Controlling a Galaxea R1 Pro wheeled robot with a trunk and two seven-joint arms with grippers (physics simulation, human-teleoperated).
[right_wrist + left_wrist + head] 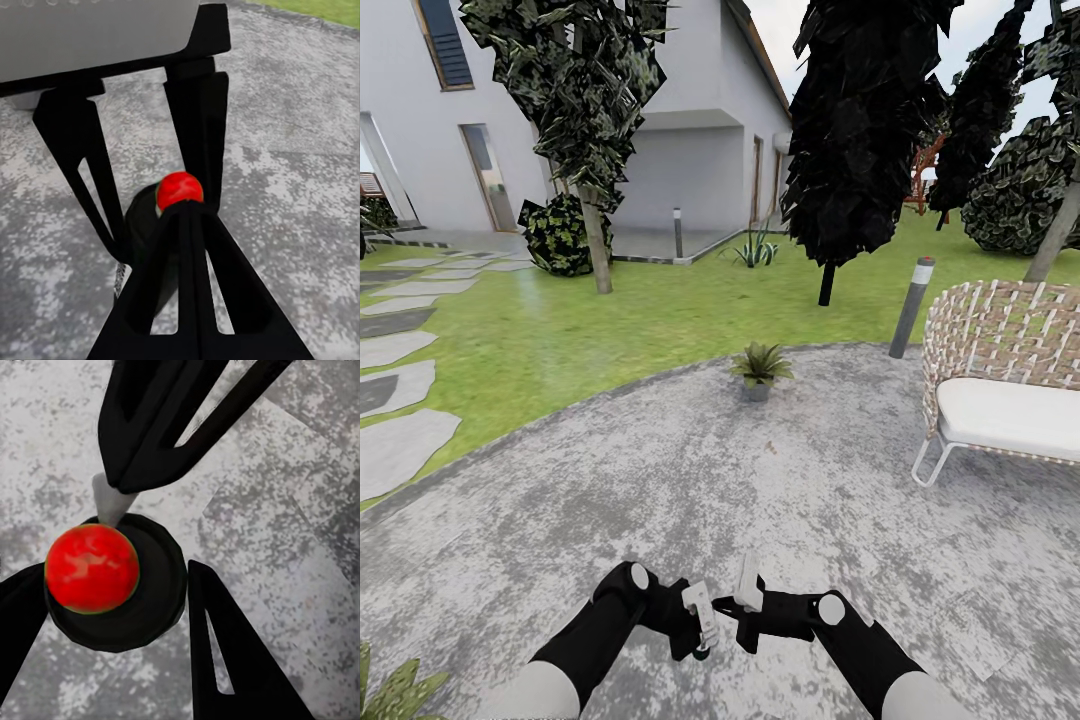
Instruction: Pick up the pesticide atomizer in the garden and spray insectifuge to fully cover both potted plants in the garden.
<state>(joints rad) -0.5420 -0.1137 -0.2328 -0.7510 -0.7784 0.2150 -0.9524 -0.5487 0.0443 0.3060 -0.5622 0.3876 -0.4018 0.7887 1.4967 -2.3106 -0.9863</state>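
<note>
Grey paved patio point(660, 480), lower half of the head view; both arms meet at bottom centre.

Item: atomizer point(112, 585), dark body, red cap. Location: in the left gripper point(705, 625), low centre of the head view, held over the paving. Left wrist view: black fingers point(225, 645) flank the dark body on both sides, clenched on it; the red cap faces the camera.

Item: right gripper point(745, 610), just beside the left, fingers pointing toward it. Right wrist view: the red cap point(178, 189) sits just beyond the tips of its fingers point(191, 270), which are shut together; whether they touch it, cannot tell.

Item: potted plant point(760, 368), centre of frame at the patio's far edge, well apart from both grippers. A second clump of leaves point(395, 690) shows at the lower left corner; identity uncertain.

Risks, judged:
- Spray released from here would likely fall short of the plant; range is the cause.
- Two grippers crowding one slim bottle may twist or knock it loose.
- Chair point(1005, 375) at right may obstruct an approach.
</note>
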